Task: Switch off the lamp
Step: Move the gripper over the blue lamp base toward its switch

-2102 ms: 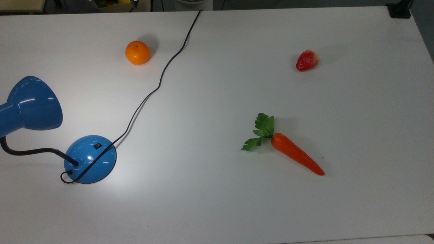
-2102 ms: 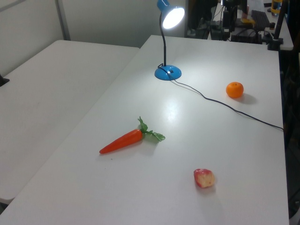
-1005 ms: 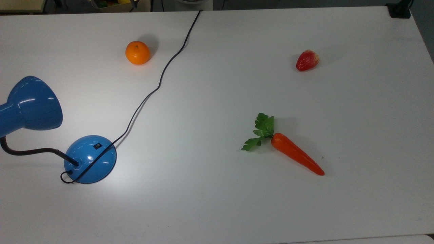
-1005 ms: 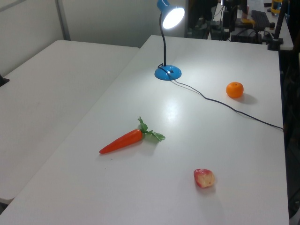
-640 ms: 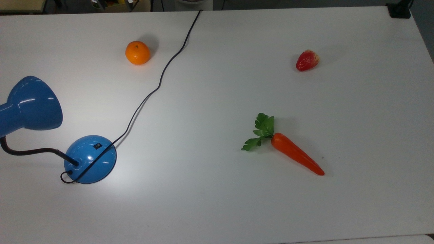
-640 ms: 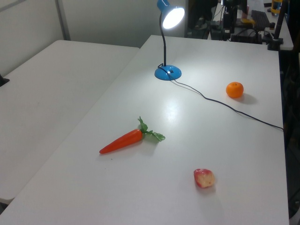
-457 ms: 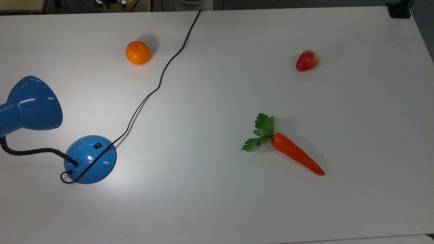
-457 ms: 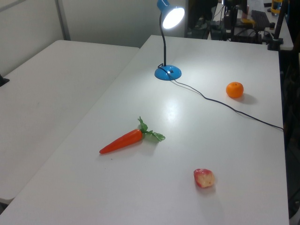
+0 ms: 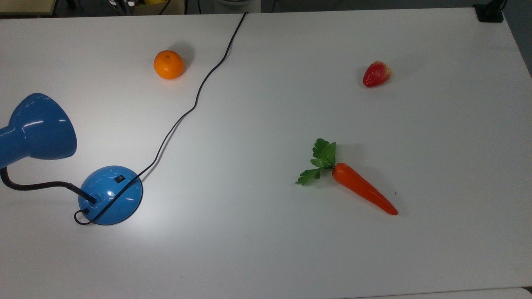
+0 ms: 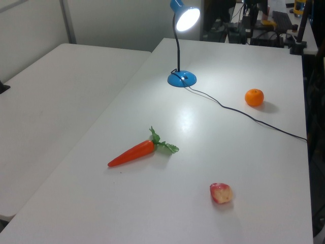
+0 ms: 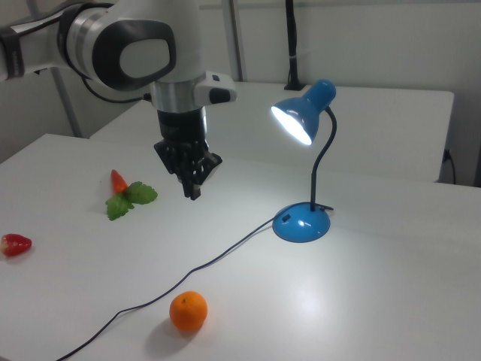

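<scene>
Top view, left to right: the lamp (image 9: 110, 195) sits at the top view's far left on the white surface (image 9: 266, 249), blue cone shade (image 9: 41, 126) hanging over the left edge area, black bendy neck (image 9: 37, 185) curving into the round domed base, small black switch (image 9: 119, 179) on the dome's upper side. Thin black cord (image 9: 195, 104) loops off the base and runs up to the surface's far edge. Orange (image 9: 168, 64) lies above the lamp, just left of the cord, not touching it. Carrot (image 9: 361, 189) with green leaves lies right of centre, tip pointing to the lower right. Strawberry (image 9: 376, 74) sits upper right, well apart from the carrot.

Left view: carrot (image 10: 133, 153) left of centre, strawberry (image 10: 221, 193) lower middle, lamp (image 10: 181, 78) at the far end with the shade glowing, lit patch on the surface under it, orange (image 10: 254, 97) on the right.

Right view: strawberry (image 11: 15, 244) far left, carrot leaves (image 11: 131, 197) next, then the claw (image 11: 194, 192) hanging point-down above the surface, well apart from the lamp (image 11: 302, 222); black fingers close together, slightly open, holding nothing. Orange (image 11: 187, 311) low in the middle beside the cord. Lamp stands right of centre, bulb on, shade (image 11: 302, 113) facing the right view's left.
</scene>
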Motion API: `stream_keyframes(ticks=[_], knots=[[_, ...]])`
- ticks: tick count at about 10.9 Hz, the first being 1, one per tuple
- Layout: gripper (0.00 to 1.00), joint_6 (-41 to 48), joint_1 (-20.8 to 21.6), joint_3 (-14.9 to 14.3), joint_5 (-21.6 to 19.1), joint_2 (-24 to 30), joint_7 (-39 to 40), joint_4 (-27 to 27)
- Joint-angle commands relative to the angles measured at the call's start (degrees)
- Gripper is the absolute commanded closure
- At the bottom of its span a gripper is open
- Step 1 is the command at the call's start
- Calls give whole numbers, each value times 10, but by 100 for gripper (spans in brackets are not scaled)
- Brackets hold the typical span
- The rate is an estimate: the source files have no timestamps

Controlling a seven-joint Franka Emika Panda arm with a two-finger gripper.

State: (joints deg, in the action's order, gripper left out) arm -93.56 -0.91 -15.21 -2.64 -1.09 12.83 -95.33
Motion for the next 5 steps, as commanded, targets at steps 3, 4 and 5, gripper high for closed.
stream_keyframes(ticks=[3, 4, 5], knots=[[86, -76, -93, 66, -33, -11, -9, -8], [86, -92, -111, 80, -39, -14, -23, -8], [86, -109, -119, 89, -41, -20, -36, -8]])
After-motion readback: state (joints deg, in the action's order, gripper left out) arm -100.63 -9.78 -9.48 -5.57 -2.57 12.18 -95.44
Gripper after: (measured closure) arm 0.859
